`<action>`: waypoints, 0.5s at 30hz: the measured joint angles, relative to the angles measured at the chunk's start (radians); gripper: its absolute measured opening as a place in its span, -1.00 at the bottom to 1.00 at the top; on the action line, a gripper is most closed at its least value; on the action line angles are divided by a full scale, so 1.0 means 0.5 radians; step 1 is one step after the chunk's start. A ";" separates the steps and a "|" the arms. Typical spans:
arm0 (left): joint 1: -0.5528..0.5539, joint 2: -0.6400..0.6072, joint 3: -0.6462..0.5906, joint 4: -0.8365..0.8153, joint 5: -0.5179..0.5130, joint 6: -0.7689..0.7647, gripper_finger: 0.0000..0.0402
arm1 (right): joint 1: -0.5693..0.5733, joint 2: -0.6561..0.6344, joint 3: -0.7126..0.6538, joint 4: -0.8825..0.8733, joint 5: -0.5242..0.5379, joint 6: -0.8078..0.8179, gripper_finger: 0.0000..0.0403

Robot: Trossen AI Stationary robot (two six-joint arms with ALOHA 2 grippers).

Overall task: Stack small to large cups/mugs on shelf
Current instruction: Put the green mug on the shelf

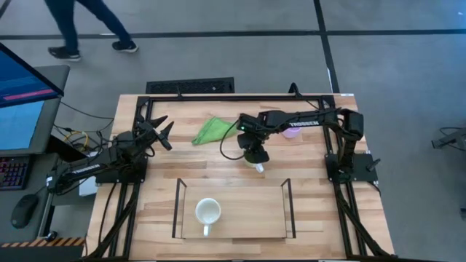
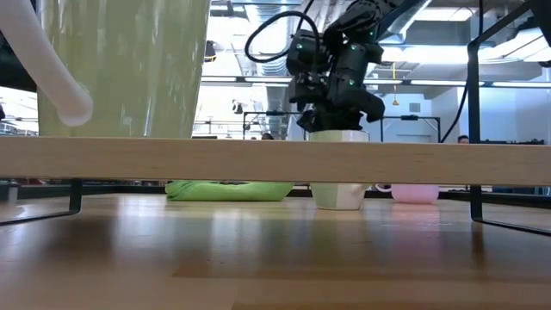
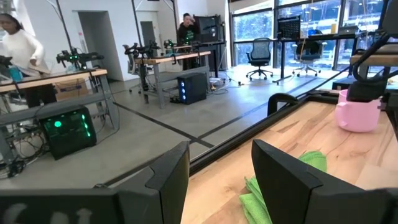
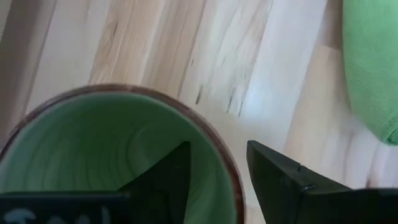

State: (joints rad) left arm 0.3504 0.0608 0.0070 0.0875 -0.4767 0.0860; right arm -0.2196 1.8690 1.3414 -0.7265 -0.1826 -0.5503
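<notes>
my right gripper (image 4: 217,171) straddles the rim of the green mug (image 4: 112,155), one finger inside, one outside, parted wider than a wall's thickness, so i judge it not yet pinched. the mug stands on the table just behind the shelf (image 1: 233,222), near the green cloth (image 1: 212,129). the risk: a one-wall pinch may let the mug swing or slip and clip the shelf's edge. it's green inside with a brownish rim. my left gripper (image 1: 162,131) waits open, well left of the shelf's back.

One mug (image 1: 208,212) stands on the shelf (image 1: 240,225), a second mug (image 1: 256,164) just behind the shelf, cloth (image 1: 212,130) and third mug (image 1: 292,133) farther behind.
</notes>
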 joint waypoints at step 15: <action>0.000 0.000 0.000 0.000 0.000 0.000 -0.17 | 0.007 0.000 0.031 0.000 0.000 0.071 -0.12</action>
State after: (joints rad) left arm 0.3502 0.0608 0.0068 0.0875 -0.4767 0.0860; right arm -0.2161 1.8690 1.3567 -0.7266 -0.1825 -0.5146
